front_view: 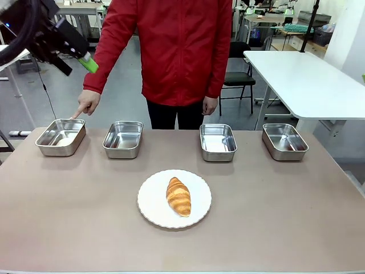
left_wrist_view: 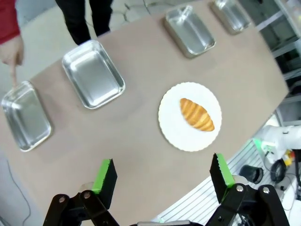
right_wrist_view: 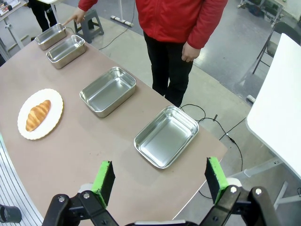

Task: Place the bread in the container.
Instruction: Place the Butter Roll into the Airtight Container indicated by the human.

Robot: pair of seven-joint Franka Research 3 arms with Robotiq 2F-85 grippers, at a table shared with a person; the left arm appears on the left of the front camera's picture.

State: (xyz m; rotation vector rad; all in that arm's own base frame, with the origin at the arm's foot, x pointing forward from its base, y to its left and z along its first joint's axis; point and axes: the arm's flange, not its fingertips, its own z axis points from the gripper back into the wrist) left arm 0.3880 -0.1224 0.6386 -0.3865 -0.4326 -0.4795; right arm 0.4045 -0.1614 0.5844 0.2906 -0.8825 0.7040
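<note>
The bread (front_view: 178, 196) (left_wrist_view: 196, 114) (right_wrist_view: 37, 115), a golden-brown croissant, lies on a round white plate (front_view: 151, 200) (left_wrist_view: 174, 127) in the near middle of the table. A person's hand (front_view: 85, 103) (left_wrist_view: 11, 52) points a finger at the leftmost steel container (front_view: 61, 137) (left_wrist_view: 26, 115) (right_wrist_view: 49, 35) in the far row. My left gripper (front_view: 77, 64) (left_wrist_view: 162, 176) hangs open high above the table's left end, well away from the bread. In its wrist view my right gripper (right_wrist_view: 160, 176) stands open and holds nothing, high over the right end.
Three more steel trays (front_view: 122, 138) (front_view: 218, 141) (front_view: 284, 140) line the far edge. The person in a red jacket (front_view: 177, 51) stands behind the table's middle. A white table (front_view: 308, 74) and a chair (front_view: 239, 74) stand at the back right.
</note>
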